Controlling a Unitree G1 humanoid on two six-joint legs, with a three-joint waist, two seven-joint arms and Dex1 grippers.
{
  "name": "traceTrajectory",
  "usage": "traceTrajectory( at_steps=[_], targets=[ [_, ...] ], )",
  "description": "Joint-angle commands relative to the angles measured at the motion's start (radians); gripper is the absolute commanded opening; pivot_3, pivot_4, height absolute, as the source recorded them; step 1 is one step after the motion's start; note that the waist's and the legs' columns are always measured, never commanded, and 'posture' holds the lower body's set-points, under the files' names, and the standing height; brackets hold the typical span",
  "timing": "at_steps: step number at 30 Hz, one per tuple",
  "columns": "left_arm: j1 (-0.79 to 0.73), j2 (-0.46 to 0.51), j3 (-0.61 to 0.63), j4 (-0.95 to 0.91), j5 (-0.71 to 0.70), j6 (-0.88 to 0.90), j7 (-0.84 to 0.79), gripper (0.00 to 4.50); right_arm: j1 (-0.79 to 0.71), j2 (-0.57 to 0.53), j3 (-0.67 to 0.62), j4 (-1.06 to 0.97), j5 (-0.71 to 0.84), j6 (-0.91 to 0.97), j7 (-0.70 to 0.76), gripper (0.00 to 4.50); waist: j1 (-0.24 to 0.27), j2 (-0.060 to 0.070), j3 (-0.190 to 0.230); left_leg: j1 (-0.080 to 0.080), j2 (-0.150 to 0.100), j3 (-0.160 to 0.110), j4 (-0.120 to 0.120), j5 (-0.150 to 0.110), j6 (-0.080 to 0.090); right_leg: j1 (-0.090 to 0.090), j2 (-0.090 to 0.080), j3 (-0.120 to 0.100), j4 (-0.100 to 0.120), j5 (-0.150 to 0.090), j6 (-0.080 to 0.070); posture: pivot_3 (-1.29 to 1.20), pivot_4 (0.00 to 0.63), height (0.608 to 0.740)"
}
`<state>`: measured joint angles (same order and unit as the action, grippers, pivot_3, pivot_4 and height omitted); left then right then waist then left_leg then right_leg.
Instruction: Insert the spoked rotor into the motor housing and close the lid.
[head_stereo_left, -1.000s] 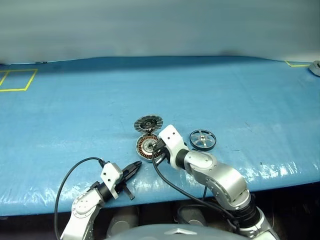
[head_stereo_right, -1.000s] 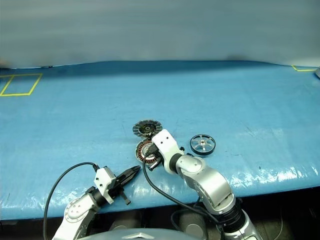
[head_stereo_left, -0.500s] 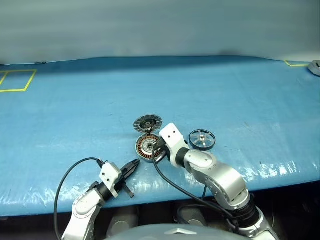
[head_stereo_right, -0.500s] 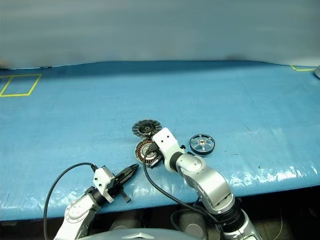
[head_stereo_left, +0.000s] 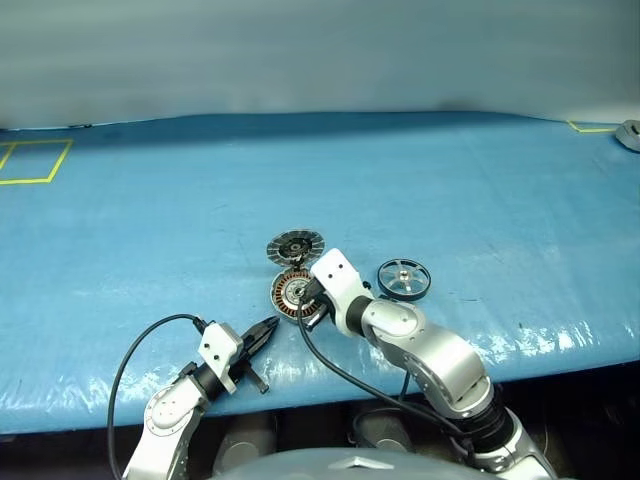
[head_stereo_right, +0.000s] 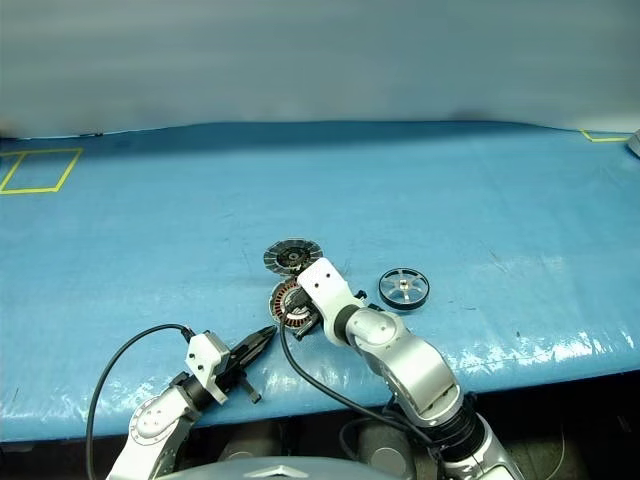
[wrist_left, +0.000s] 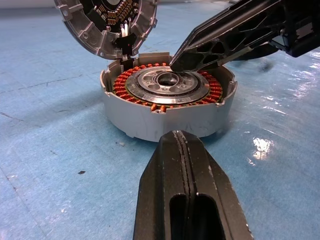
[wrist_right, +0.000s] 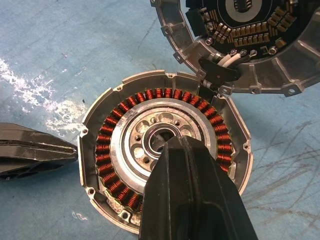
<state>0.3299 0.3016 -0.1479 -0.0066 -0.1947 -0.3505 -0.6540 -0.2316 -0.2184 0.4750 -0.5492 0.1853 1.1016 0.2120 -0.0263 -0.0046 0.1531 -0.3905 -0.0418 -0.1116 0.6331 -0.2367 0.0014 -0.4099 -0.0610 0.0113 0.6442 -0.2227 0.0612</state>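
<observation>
Sitting on the blue table: housing, open, copper windings showing, with lid just behind it, seemingly joined by short wires. Lying flat well to its right, apart: rotor. Hovering over the housing's dark centre, perhaps touching: right tool, shut, holding nothing. Pointing at the housing from the near left, just beside its wall: left tool, shut, empty.

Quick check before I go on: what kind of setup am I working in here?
Probably a lab test bench: a table under a blue sheet with yellow tape squares, bearing the motor housing, lid and spoked rotor.
</observation>
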Motion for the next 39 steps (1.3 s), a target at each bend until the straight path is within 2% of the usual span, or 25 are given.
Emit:
traceTrajectory(
  at_steps=[1, 17, 39],
  targets=[
    [0.004, 0.005, -0.002, -0.038, 0.002, 0.007, 0.004, 0.0, -0.004, 0.018, 0.011, 0.0, 0.0, -0.016, 0.005, 0.01, 0.0, 0.0, 0.0, 0.0, 0.0, 0.0, 0.0, 0.0, 0.0, 0.0, 0.0, 0.0, 0.0, 0.0, 0.0, 0.0, 0.15, 0.74],
    [-0.001, 0.008, -0.011, -0.041, 0.003, 0.019, -0.005, 0.0, 0.0, 0.042, 0.028, 0.013, 0.003, -0.073, 0.048, 0.01, -0.001, 0.0, 0.0, 0.0, 0.0, 0.0, 0.0, 0.0, 0.0, 0.0, 0.0, 0.0, 0.0, 0.0, 0.0, 0.0, 0.15, 0.74],
    [0.001, 0.009, -0.011, -0.014, 0.003, 0.008, -0.012, 0.0, 0.02, 0.04, -0.027, 0.04, -0.06, -0.102, 0.001, 0.01, 0.0, 0.0, 0.0, 0.0, 0.0, 0.0, 0.0, 0.0, 0.0, 0.0, 0.0, 0.0, 0.0, 0.0, 0.0, 0.0, 0.15, 0.74]
  ],
)
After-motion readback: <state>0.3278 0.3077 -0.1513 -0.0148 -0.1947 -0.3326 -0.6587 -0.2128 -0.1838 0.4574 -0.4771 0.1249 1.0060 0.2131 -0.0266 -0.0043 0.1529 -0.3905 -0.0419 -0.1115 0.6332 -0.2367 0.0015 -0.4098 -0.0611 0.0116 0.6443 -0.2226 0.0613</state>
